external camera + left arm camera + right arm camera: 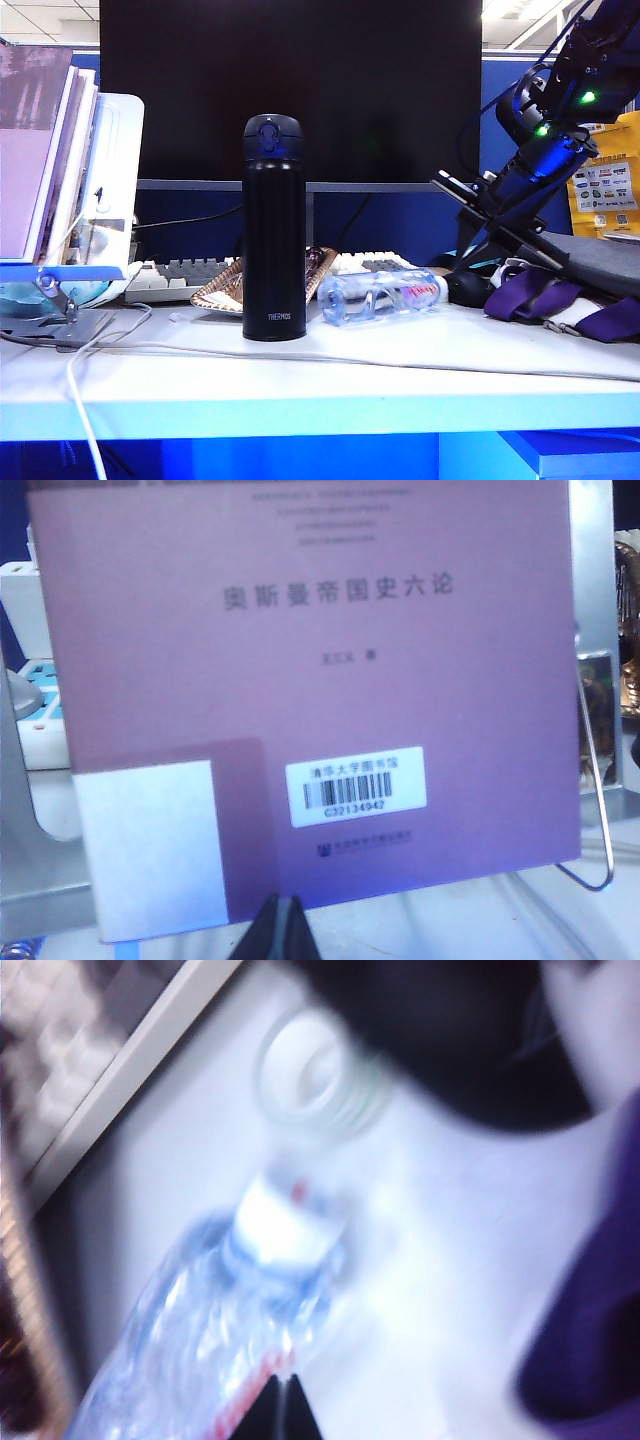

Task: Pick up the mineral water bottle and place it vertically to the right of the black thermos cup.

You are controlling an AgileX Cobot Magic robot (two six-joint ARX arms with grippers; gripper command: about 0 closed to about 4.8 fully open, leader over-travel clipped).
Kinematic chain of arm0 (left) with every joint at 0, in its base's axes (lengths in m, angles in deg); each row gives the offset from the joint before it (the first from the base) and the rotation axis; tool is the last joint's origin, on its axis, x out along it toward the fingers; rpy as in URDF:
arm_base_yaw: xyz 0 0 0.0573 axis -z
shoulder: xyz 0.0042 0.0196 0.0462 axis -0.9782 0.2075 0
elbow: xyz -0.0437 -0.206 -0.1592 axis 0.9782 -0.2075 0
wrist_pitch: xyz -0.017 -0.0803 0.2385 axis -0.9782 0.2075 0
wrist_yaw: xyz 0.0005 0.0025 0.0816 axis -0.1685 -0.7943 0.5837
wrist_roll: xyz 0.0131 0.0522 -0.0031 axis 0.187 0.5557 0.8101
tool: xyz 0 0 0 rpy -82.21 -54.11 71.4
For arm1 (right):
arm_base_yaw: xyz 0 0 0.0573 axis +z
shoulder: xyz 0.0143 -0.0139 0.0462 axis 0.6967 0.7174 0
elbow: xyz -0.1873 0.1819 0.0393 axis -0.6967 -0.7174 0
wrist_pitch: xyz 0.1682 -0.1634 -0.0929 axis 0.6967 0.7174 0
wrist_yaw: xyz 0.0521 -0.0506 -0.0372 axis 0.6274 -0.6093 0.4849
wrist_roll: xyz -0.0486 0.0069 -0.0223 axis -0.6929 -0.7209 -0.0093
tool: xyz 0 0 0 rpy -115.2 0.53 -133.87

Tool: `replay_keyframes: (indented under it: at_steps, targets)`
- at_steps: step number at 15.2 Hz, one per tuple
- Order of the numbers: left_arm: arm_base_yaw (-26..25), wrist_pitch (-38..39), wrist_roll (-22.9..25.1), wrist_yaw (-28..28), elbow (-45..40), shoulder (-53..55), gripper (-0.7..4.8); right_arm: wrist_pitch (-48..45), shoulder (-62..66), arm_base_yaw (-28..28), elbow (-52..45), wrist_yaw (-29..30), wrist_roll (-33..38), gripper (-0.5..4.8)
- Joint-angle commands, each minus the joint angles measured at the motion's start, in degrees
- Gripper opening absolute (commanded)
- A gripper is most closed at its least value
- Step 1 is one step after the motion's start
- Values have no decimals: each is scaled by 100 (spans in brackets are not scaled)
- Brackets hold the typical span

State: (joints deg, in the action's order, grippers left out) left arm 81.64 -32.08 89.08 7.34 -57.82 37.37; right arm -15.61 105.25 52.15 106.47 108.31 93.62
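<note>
We see the black thermos cup (274, 228) standing upright near the middle of the white table (320, 385), with small white "THERMOS" lettering near its base. The mineral water bottle (381, 296) lies on its side just to the right of the flask, cap end pointing right, the pink print on its label too small to read; the two sit close but we cannot tell whether they touch. Behind them lie a patterned dish (232, 288), partly hidden by the flask, and a keyboard (180, 277) along the far edge in front of a dark monitor (290, 90). To the left, books (40, 150) lean in a stand; a white cable (80, 390) trails off the near edge. To the right lie purple straps (560, 300) and a dark rounded object. The right gripper (278, 1400) hangs just over the lying bottle (200, 1330), near its white cap (282, 1222); its fingers are together and grip nothing, and that view is blurred. The right arm (545, 150) reaches down from the upper right. The left gripper (280, 925), fingers together and empty, faces a purple book cover (300, 680) bearing Chinese characters and a barcode sticker (355, 785) reading C32134942.
</note>
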Motion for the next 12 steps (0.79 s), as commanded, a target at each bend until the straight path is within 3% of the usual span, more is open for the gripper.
replay_keyframes:
  at_steps: [1, 2, 4, 6, 8, 12]
  targets:
    - [-11, 70, 2, 17, -2, -17, -5, -470, -22, 57, 20, 688, -20, 187]
    - [-11, 70, 2, 17, -2, -17, -5, -804, -24, 79, 20, 855, 94, 479]
    - [-11, 70, 2, 15, -2, -17, -5, -1019, -22, 164, 20, 793, 758, 479]
    - [-11, 70, 2, 17, -2, -17, -5, -1252, -22, 289, 28, 328, 1467, 479]
    - [-11, 70, 2, 17, -2, -17, -5, -1174, 52, 369, 332, -92, 1484, 479]
    - [-11, 70, 0, 20, -2, -17, -5, -382, 402, 463, 1165, -321, 1508, 479]
